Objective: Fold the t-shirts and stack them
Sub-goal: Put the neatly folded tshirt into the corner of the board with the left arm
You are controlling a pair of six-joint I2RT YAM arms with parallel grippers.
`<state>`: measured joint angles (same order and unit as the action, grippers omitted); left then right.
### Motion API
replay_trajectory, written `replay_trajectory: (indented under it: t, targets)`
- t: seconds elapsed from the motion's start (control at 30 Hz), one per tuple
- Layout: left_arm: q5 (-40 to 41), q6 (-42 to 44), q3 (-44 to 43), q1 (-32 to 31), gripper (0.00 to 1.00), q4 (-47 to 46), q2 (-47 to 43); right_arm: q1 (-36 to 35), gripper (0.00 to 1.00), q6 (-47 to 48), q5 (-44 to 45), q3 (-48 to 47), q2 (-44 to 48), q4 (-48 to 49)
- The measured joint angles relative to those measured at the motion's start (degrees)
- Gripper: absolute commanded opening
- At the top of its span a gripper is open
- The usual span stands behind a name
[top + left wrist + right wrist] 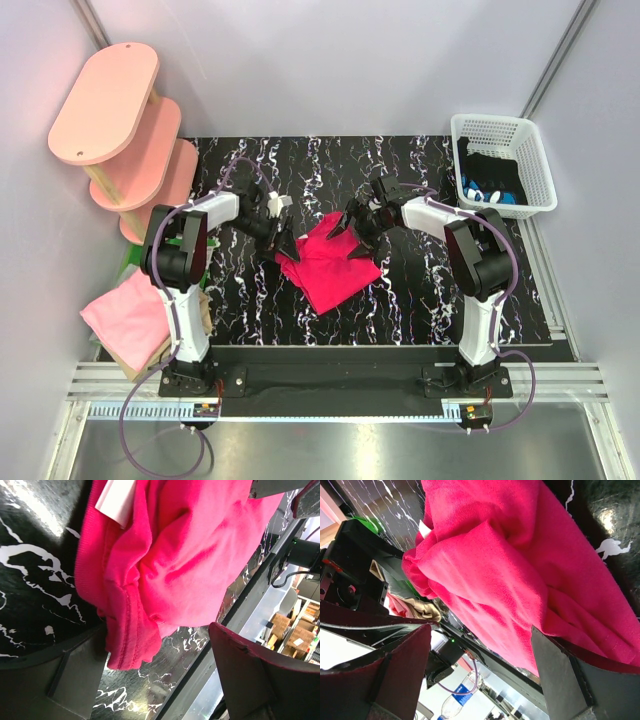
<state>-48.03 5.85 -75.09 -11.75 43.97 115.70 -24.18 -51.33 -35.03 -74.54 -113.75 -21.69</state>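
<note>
A crimson-pink t-shirt lies bunched and partly folded in the middle of the black marbled table. My left gripper stands open at the shirt's left edge. In the left wrist view the shirt's hem hangs by one finger, and a white label shows at the collar. My right gripper is open at the shirt's upper right edge, and the cloth reaches between its fingers without being pinched. A light pink t-shirt lies on a tan one off the table's left side.
Pink oval wooden shelves stand at the back left. A white basket with dark and blue things sits at the back right. A metal rail runs along the near edge by both arm bases.
</note>
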Motion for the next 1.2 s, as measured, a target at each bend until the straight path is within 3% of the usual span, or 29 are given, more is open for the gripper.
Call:
replay_trajectory:
  t: [0.47,0.57,0.73,0.97,1.1,1.2]
  targets:
    - [1.3,-1.5,-2.2,-2.9,0.79,1.4,1.4,0.0,0.88,-0.2,-0.1,1.4,0.0,1.4]
    - [1.4,-1.9,-2.7,-4.1,0.73,1.4,1.9,0.0,0.88,-0.2,-0.1,1.7,0.0,1.8]
    - [3.6,-1.7,-2.7,-5.0,0.51,1.2,1.9,0.0,0.87,-0.2,-0.2,1.9,0.0,2.3]
    - [6.1,-1.6,-2.5,-5.0,0.4,0.7,2.0,0.0,0.87,-0.2,-0.2,2.4,0.0,2.8]
    - [7.3,-1.7,-2.6,-5.0,0.41,0.6,2.0,0.0,0.87,-0.1,-0.6,2.6,0.0,3.1]
    - [7.5,-2.0,-3.0,-5.1,0.56,1.0,2.1,0.0,0.87,-0.1,-0.7,2.9,0.0,3.5]
